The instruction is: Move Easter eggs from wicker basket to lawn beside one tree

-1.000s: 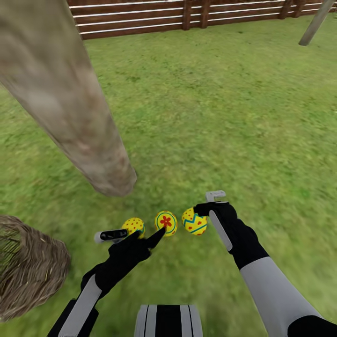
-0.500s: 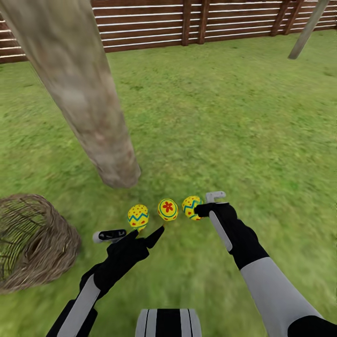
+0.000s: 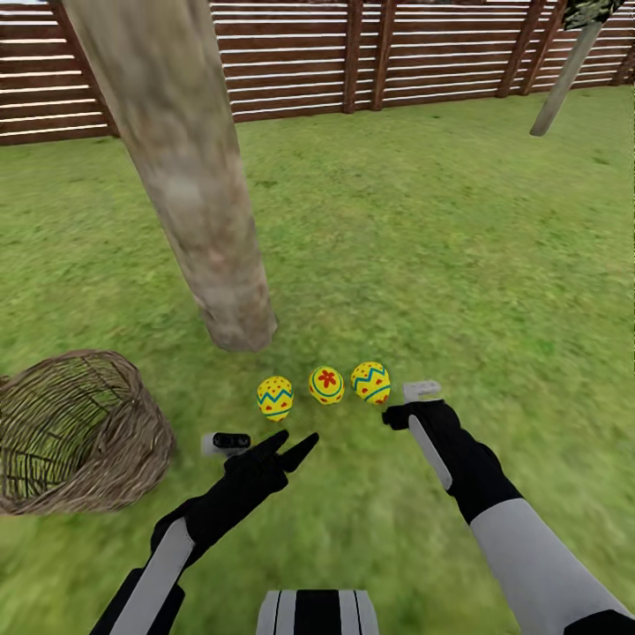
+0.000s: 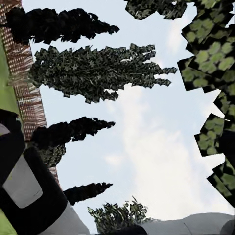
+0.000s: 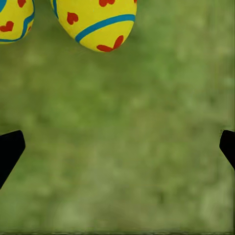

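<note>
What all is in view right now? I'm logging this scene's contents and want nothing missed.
Easter eggs: three, yellow with red and blue-green patterns, in a row on the grass by the trunk's foot.
Tree trunk: one, thick, pale grey-brown, just behind the eggs.
Wicker basket: one, brown, standing upright, no egg visible inside.
Lawn: green.
Fence: brown slats, at the far edge.
Thin trunk: one, far right.
Left gripper: black, open, near the eggs.
Right gripper: black, open, beside the right egg.
</note>
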Available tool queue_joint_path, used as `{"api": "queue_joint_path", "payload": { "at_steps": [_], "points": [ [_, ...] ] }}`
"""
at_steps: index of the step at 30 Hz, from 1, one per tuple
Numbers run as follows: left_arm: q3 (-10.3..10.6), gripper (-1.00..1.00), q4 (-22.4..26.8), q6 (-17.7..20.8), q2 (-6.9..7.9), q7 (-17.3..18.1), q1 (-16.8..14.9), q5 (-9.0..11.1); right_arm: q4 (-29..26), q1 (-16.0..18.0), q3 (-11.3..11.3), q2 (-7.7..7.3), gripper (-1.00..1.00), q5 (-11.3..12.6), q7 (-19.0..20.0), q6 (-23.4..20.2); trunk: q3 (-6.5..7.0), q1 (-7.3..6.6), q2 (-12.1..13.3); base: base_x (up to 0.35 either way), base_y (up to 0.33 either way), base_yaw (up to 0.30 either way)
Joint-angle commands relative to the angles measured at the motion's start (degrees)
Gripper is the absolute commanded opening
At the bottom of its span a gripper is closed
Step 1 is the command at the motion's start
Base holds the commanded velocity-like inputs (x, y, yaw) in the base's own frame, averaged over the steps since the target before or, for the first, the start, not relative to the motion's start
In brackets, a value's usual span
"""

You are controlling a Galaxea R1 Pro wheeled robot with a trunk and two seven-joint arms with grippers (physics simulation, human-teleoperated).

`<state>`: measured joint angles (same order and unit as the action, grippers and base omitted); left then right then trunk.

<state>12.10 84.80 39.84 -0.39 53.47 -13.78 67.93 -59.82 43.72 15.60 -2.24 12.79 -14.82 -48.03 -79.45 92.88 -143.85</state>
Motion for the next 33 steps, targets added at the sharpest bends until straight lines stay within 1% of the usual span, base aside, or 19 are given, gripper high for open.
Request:
{"api": "queue_joint_path", "payload": {
  "at_steps": [1,2,4,5,6,7,9,12,16,17,18,19,21,24,25,28,29,31,33],
  "points": [
    [0.03,1.00,0.05,0.35,0.01,-3.27,-0.02,0.37,0.03,-0.18,0.22,-0.17,1.00,0.56,-0.56,-0.14,0.19,-0.03,0.00,-0.007,0.003,0.000],
    [-0.05,1.00,0.00,0.27,0.18,-8.14,-0.02,0.31,0.11,-0.35,0.21,-0.36,1.00,0.49,-0.56,-0.17,0.41,-0.06,0.01,-0.002,0.001,0.000],
    [-0.11,1.00,-0.18,0.23,0.46,-13.30,-0.02,0.29,0.22,-0.47,0.34,-0.40,1.00,0.43,-0.56,-0.26,0.86,-0.11,0.04,-0.001,0.000,0.000],
    [-0.13,1.00,-0.25,0.23,0.58,-15.07,0.00,0.26,0.27,-0.60,0.41,-0.37,1.00,0.42,-0.56,-0.30,1.08,-0.14,0.05,0.000,0.000,0.000],
    [-0.07,1.00,-0.38,0.23,1.24,-16.79,0.02,0.24,0.49,-1.08,0.47,-0.33,1.00,0.39,-0.56,-0.28,1.30,-0.16,0.07,0.000,0.000,0.000],
    [0.02,1.00,-0.49,0.23,2.34,-18.27,0.04,0.22,0.71,-1.58,0.51,-0.32,1.00,0.36,-0.56,-0.26,1.52,-0.19,0.08,0.000,0.000,0.000],
    [0.15,1.00,-0.61,0.22,4.38,-20.02,0.11,0.20,1.03,-2.14,0.54,-0.29,1.00,0.33,-0.56,-0.19,1.96,-0.24,0.11,0.000,0.000,0.000],
    [0.19,1.00,-0.68,0.16,6.27,-20.94,0.35,0.19,1.39,-2.47,0.56,-0.24,1.00,0.30,-0.56,-0.15,2.63,-0.32,0.15,0.000,0.000,0.000],
    [0.14,1.00,-0.70,0.22,7.93,-21.25,0.48,0.19,2.04,-2.57,0.57,-0.28,1.00,0.24,-0.56,-0.13,3.52,-0.42,0.20,0.000,0.000,0.000],
    [0.23,1.00,-0.71,0.32,10.00,-21.29,0.50,0.18,3.68,-2.58,0.57,-0.28,1.00,0.22,-0.50,-0.04,3.74,-0.45,0.21,0.000,0.000,0.000],
    [0.25,1.00,-0.70,0.37,10.74,-21.30,0.52,0.18,4.18,-2.58,0.57,-0.26,1.00,0.22,-0.49,0.01,3.96,-0.47,0.23,0.000,0.000,0.000],
    [0.32,1.00,-0.74,0.43,11.92,-21.26,0.56,0.20,4.70,-2.58,0.59,-0.24,1.00,0.19,-0.48,0.10,4.18,-0.50,0.24,0.000,0.000,0.000],
    [0.35,1.00,-0.80,0.57,13.38,-21.23,0.60,0.20,5.04,-2.59,0.75,-0.21,1.00,0.16,-0.48,0.22,4.62,-0.55,0.27,0.000,0.000,0.000],
    [0.43,1.00,-0.85,0.81,15.01,-21.27,1.07,0.19,5.45,-2.59,1.00,-0.21,1.00,0.12,-0.47,0.28,5.29,-0.63,0.31,0.000,0.000,0.000],
    [0.56,1.00,-0.89,0.89,16.05,-21.29,1.30,0.19,6.07,-2.59,1.06,-0.20,1.00,0.13,-0.44,0.33,5.51,-0.65,0.32,0.000,0.000,0.000],
    [1.27,1.00,-1.74,0.94,17.44,-21.30,1.75,0.19,8.99,-2.59,1.09,-0.13,1.00,0.09,-0.30,0.47,6.17,-0.73,0.36,0.000,0.000,0.000],
    [1.96,1.00,-2.89,0.94,17.88,-21.30,2.36,0.18,10.55,-2.59,1.10,-0.19,1.00,0.01,-0.23,0.77,6.40,-0.76,0.38,0.000,0.000,0.000],
    [2.22,1.00,-3.98,0.94,18.16,-21.30,2.56,0.18,10.94,-2.59,1.10,-0.21,1.00,0.02,-0.22,0.86,6.84,-0.81,0.40,-0.041,0.000,0.000],
    [2.95,1.00,-6.47,0.89,18.33,-21.30,2.66,0.18,11.80,-2.59,1.10,-0.21,1.00,0.04,-0.26,0.90,7.28,-0.86,0.43,-0.229,0.029,0.000]
  ]
}}
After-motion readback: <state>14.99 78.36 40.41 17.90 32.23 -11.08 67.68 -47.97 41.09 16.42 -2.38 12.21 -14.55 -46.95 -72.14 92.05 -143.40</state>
